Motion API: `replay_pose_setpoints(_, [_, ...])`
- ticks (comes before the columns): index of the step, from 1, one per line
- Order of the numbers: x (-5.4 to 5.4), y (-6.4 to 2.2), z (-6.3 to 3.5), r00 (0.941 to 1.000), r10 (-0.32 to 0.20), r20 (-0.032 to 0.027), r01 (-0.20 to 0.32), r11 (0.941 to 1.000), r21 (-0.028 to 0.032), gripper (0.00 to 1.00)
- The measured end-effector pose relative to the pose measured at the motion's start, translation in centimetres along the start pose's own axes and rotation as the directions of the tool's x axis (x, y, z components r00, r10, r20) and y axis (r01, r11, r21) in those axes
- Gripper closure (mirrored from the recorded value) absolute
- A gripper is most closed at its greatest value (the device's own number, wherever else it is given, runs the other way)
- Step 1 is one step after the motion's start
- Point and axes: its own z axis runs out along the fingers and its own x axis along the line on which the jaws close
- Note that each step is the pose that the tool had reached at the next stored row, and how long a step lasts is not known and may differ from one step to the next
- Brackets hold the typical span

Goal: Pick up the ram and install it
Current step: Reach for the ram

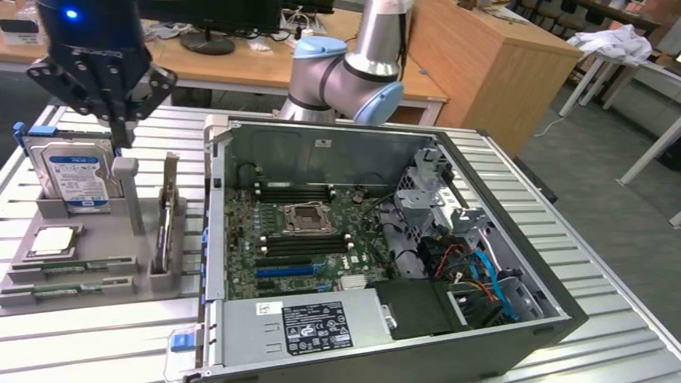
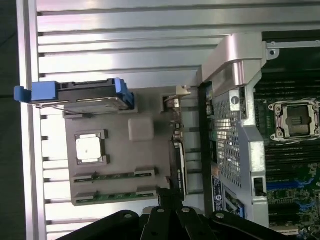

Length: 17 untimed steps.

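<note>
Black metal claw is pinched shut with nothing in it. I see it hang over the grey plastic tray, near the silver hard drive with a blue label. Two long thin green ram sticks stand on edge in that tray, untouched.

Hard drive label blue and white, power supply label black, print on both too small to read
</note>
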Motion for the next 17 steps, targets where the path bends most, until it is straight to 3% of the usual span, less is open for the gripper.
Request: replay_pose_setpoints(17, [5.8,-0.44,0.02,1.0,0.0,-0.0011,0.0,1.0,0.0001,0.89])
